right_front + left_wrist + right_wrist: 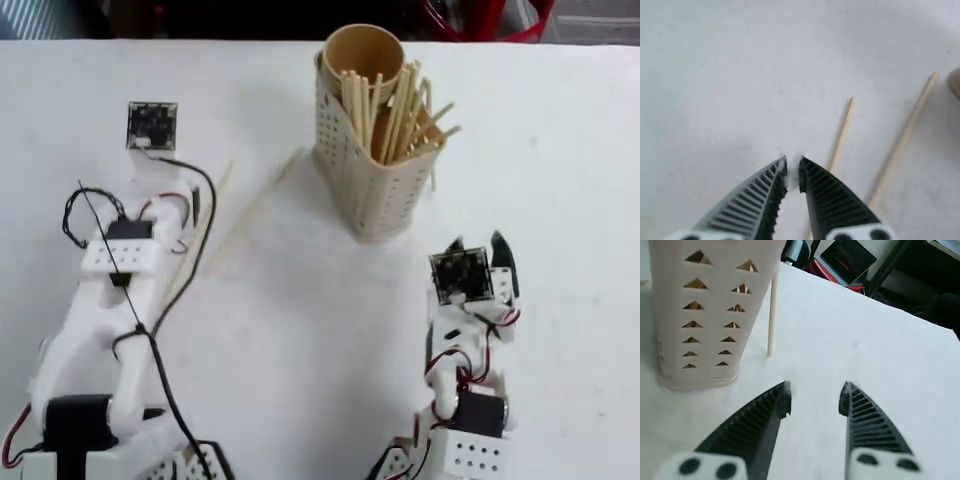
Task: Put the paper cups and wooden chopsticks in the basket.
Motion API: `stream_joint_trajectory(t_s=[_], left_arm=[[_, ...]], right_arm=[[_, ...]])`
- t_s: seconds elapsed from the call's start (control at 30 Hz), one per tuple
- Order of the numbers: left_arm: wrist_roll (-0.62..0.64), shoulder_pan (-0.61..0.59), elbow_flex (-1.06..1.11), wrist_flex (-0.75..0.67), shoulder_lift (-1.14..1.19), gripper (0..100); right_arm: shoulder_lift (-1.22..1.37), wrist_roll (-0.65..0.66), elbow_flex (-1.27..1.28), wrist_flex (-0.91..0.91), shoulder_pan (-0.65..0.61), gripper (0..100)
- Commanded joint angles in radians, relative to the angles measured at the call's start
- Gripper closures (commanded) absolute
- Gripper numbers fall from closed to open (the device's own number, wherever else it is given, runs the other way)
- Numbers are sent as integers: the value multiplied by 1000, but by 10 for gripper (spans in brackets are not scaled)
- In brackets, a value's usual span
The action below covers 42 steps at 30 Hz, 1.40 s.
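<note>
Wooden and pale, two loose chopsticks (255, 210) lie flat on the white counter (300, 350). They are roughly parallel, their long axes on a slant, with the far ends pointing ahead of the left tool (792, 167) and angled toward the basket (375, 190). The nearer chopstick (842, 130) lies just beside the left tool's tips, and its near end passes under one finger. The farther chopstick (901, 142) lies on the same side but well apart from the tips, between that tool and the basket. The left tool's ribbed fingers are closed to a sliver of a gap and grip nothing.

More chopsticks stand on end as a bundle (400, 110) in the basket, their tips fanning out above the rim. Behind the bundle, at the basket's far end, a paper cup (362, 55) sits with its mouth open upward. The basket is a tall, cream, perforated holder that stands upright ahead of the right tool (815, 397), off to that tool's left. A single stick (771, 315) lies flat on the counter beside the basket, partly hidden behind it.

The right tool hangs low over the counter near the basket's foot. Its two fingers are spread well apart with nothing between them.
</note>
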Motion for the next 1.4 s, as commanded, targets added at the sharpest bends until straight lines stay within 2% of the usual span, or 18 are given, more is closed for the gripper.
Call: stream_joint_trajectory(t_s=[0.0,0.17,0.37,0.6,0.7,0.87,0.93,1.17,1.37], left_arm=[[-9,-8,-5,-20,-5,932],[-9,-8,-5,-20,-5,932],[-9,-8,-5,-20,-5,932],[-9,-7,-5,-20,-5,932],[-9,-2,-5,-20,-5,932],[-9,-1,-6,-20,-5,932],[-9,-1,-6,-20,-5,932],[-9,-1,-6,-20,-5,932],[-9,-1,-5,-20,-5,932]], right_arm=[[19,-25,-60,-39,8,829],[249,-35,-250,22,10,827],[745,-110,-551,15,2,825],[1184,-313,-606,-372,4,825],[1308,-267,-606,-473,-10,811],[1468,-226,-606,-610,-53,674],[1520,-226,-606,-680,-54,648],[1728,-233,-628,-966,-54,646],[1923,-229,-729,-1121,-53,646]])
